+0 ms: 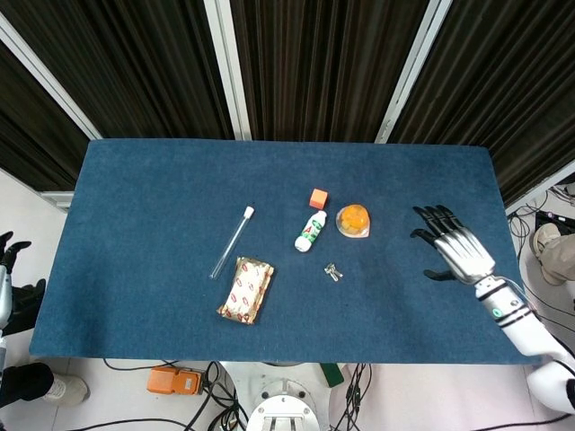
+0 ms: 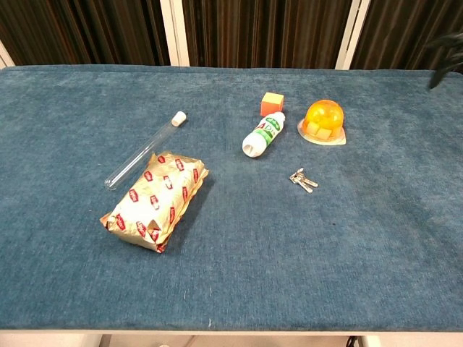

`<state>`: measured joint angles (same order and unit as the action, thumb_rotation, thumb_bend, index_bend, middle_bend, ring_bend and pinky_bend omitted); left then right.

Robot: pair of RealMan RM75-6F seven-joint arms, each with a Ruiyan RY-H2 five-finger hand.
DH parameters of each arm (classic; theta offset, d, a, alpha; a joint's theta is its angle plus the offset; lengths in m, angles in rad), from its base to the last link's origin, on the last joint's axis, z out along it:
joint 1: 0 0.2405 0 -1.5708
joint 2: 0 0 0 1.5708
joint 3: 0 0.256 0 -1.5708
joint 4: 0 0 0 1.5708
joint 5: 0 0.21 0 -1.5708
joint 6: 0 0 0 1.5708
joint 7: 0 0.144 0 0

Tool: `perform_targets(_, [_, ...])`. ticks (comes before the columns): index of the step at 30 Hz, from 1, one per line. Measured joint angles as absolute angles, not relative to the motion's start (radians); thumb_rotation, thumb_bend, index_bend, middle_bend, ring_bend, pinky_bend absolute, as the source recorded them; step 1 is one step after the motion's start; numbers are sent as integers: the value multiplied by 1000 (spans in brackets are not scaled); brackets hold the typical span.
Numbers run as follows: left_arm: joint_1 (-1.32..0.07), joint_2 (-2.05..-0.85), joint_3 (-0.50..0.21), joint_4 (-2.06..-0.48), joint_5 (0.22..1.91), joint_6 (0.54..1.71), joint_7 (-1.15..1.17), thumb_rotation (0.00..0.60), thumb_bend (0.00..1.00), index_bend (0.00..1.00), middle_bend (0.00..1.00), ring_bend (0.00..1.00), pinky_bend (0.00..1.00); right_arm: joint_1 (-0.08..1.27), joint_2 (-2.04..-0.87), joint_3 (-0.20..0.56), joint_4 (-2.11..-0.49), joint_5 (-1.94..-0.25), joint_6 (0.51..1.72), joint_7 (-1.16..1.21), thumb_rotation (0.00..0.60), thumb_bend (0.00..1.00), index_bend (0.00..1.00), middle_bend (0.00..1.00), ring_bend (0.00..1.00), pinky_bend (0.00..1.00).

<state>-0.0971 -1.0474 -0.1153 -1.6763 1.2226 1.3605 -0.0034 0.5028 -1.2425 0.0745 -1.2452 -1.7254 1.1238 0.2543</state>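
Head view: metallic right hand (image 1: 455,251), fingers spread and empty, hovers near domed orange jelly cup (image 1: 353,220).

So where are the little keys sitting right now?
In the head view, the keys lie on the blue table a little right of centre, just in front of the white bottle and the orange dome, left of the right hand.

Right hand (image 1: 452,247), fingers spread, above the table (image 1: 135,269) near the orange jelly cup (image 1: 353,220)

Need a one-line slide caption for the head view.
Right hand open above the blue table, right of orange dome, keys, bottle, test tube, snack pack.
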Motion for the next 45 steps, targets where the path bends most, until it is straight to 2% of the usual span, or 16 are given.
perform_targets(6, [-99,-1049,-116,-1674,1222,1360,-1,600,355,222,36,87,150,622,-1364,57,-1136,-1774,1045,302,600,379,486,19,109,137])
perform_targets(14, [-99,-1049,-118,-1673,1217,1356,-6,600,355,222,36,87,150,729,-1467,36,-1069,-1797,985,328,600,449,523,21,122,149])
perform_targets(21, [-100,-1048,-120,-1674,1213,1353,-9,600,355,222,36,87,150,802,-1541,20,-1018,-1793,939,347,600,466,532,22,124,150])
perform_targets(45, [-99,-1044,-122,-1675,1205,1348,-18,600,355,222,36,87,150,888,-1640,-43,-922,-1755,910,374,600,479,559,23,124,150])
